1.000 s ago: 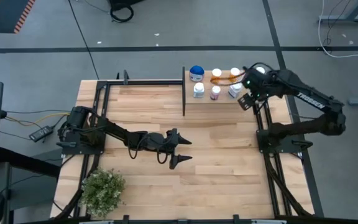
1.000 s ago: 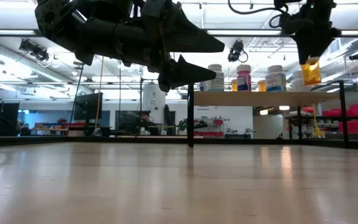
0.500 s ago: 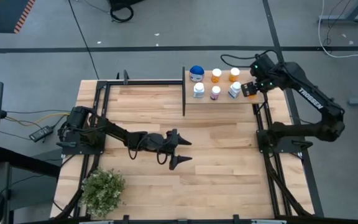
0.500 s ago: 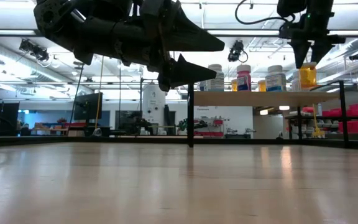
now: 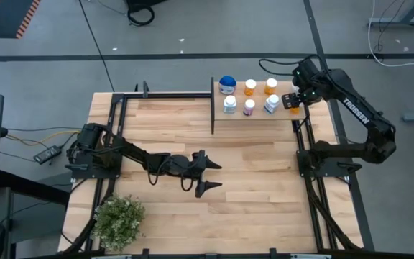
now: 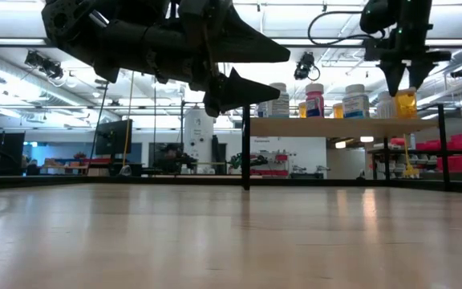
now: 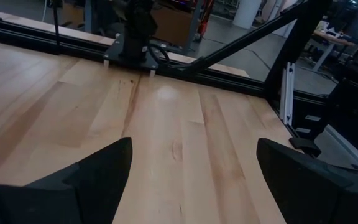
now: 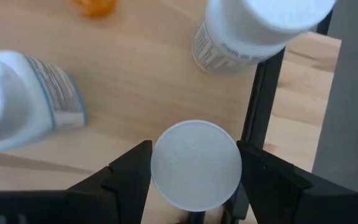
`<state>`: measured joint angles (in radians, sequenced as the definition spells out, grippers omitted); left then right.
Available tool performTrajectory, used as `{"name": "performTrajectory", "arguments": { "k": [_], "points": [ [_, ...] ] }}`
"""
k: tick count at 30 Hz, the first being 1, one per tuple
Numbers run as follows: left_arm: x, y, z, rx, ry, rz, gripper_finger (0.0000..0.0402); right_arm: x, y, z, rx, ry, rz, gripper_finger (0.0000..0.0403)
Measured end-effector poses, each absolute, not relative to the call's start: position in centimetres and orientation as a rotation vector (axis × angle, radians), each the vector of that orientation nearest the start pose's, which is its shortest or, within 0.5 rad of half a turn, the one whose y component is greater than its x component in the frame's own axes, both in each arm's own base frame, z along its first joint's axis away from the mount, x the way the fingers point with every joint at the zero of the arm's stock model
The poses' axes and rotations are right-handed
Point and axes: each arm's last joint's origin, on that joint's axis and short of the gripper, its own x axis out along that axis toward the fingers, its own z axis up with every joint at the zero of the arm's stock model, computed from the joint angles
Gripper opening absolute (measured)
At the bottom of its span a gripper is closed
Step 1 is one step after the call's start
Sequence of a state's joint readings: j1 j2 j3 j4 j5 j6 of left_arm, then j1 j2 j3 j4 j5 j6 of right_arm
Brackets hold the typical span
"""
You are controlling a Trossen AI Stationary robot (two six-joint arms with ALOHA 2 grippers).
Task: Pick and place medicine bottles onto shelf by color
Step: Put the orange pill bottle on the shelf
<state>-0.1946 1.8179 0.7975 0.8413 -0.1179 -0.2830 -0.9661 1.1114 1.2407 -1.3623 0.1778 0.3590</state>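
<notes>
The shelf stands at the table's far right and carries several medicine bottles: a blue one, two orange ones, two white ones and a pinkish one. My right gripper is at the shelf's right end, shut on another orange bottle. That bottle's white cap shows between the fingers in the right wrist view. My left gripper hangs open above the middle of the table and touches nothing. My right gripper pinches the orange bottle's white cap between its two fingers, one on each side. The fingers come from above, pointing down. The bottle is upright, and its base is level with the shelf top at the right end.
A white bottle and a second white bottle stand close to the held one. The shelf's black upright edge bounds its left side. A green potted plant sits at the near left corner. Black frame rails run along both sides.
My right gripper has carried the orange bottle toward the shelf's right end, holding it all the while. The left arm has kept still.
</notes>
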Motion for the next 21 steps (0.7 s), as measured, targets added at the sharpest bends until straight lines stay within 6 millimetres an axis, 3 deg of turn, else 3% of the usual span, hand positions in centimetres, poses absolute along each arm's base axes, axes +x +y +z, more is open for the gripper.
{"name": "performTrajectory", "arguments": {
  "k": [6, 21],
  "points": [
    [35.27, -6.61, 16.51, -0.257, 0.184, -0.051, 0.035, 8.72, -14.68, 32.98, 0.798, 1.047, -1.202, 0.0232],
    [35.26, -6.66, 16.48, -0.257, 0.188, -0.052, 0.035, 8.97, -14.84, 32.99, 0.804, 1.015, -1.159, 0.0233]
  ]
}}
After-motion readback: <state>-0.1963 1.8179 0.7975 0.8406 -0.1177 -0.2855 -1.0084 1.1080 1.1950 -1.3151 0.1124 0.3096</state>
